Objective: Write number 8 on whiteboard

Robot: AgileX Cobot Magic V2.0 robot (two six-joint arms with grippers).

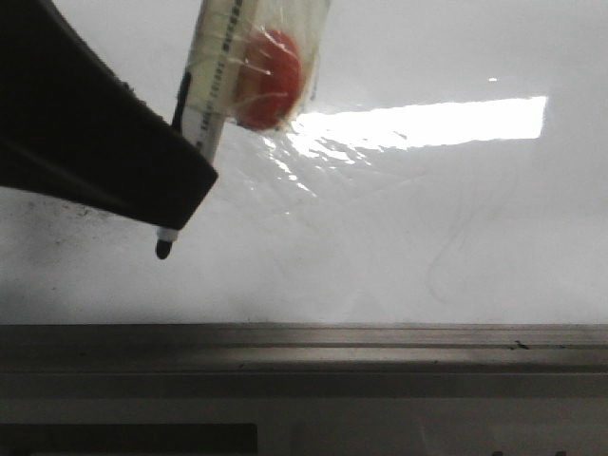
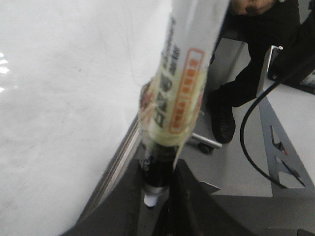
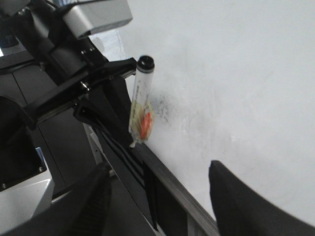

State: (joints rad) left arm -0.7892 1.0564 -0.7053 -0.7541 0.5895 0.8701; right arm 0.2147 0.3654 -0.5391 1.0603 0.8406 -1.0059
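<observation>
The whiteboard [image 1: 427,218] fills the front view, glossy white with faint smudges. No number 8 shows on it. My left gripper [image 1: 185,195] is shut on a marker [image 1: 214,85] wrapped in clear tape with a red patch [image 1: 269,76]. The marker's black tip [image 1: 163,249] points at the board's lower left, just above the grey ledge [image 1: 380,347]; whether it touches the board I cannot tell. In the left wrist view the marker [image 2: 182,88] runs down between the dark fingers [image 2: 123,206]. My right gripper [image 3: 162,196] stands open over the ledge [image 3: 172,182], holding nothing, some way along it from the marker [image 3: 141,98].
A bright rectangular reflection [image 1: 427,122] lies on the board's upper right. Dark specks [image 3: 162,105] mark the board beside the marker. Past the board's edge stand a person's dark legs [image 2: 246,73], a black cable [image 2: 251,128] and a caster [image 2: 204,145].
</observation>
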